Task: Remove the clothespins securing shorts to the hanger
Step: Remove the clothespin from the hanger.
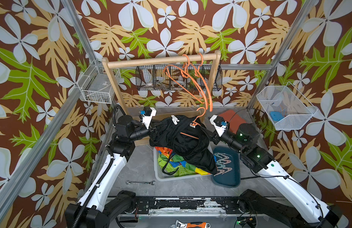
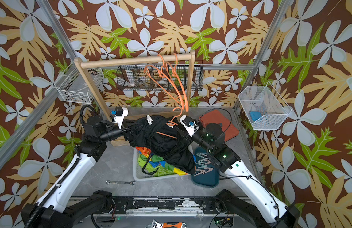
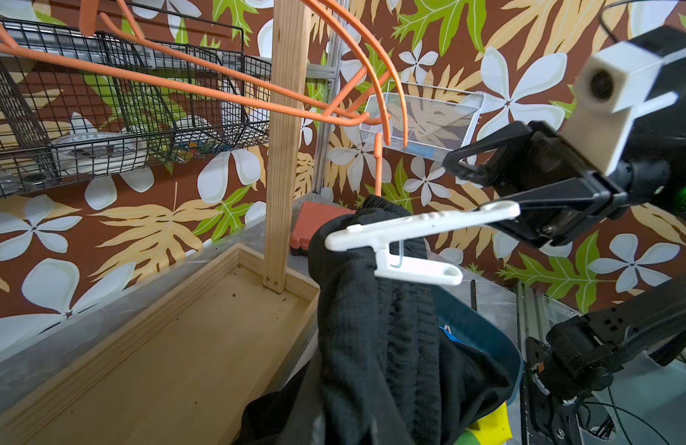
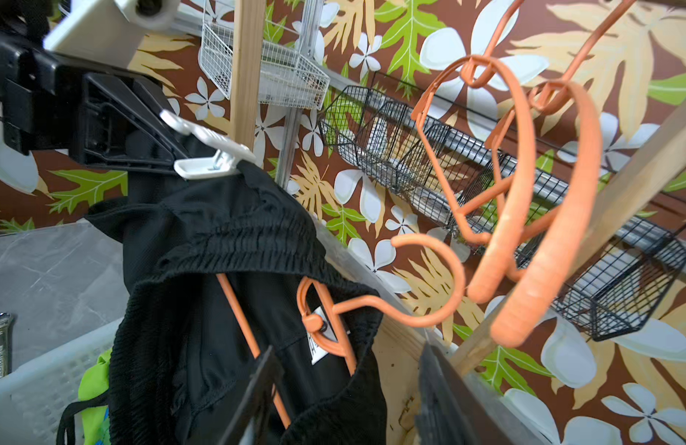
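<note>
Several clothespins (image 1: 223,164) lie loose in the blue tray (image 1: 228,180) on the table (image 1: 131,163), nearest the robot base. Beside the tray, a white basket (image 1: 158,174) holds the coloured shorts (image 1: 171,163). Above the basket, the black shorts (image 1: 183,142) hang on an orange hanger (image 4: 372,304), held up between the two arms. Left pincer (image 4: 175,156): jaws drawn narrow at the waistband's left end, apparently pinching the black shorts; fabric hides the exact contact. Right pincer (image 3: 466,185): jaws wide, holding nothing, at the right end just beside the hanger neck. One white clothespin (image 3: 410,227) is clipped on the waistband, near the left pincer and apart from the right. Behind, the rack (image 1: 161,61) carries empty hangers (image 1: 206,92). Step in hand: removal of this one visible clipped pin. Next move, as judged: bring the right pincer to the pin's free tails, squeeze them to open the clip, draw it off the waistband, then release it over the tray.
</note>
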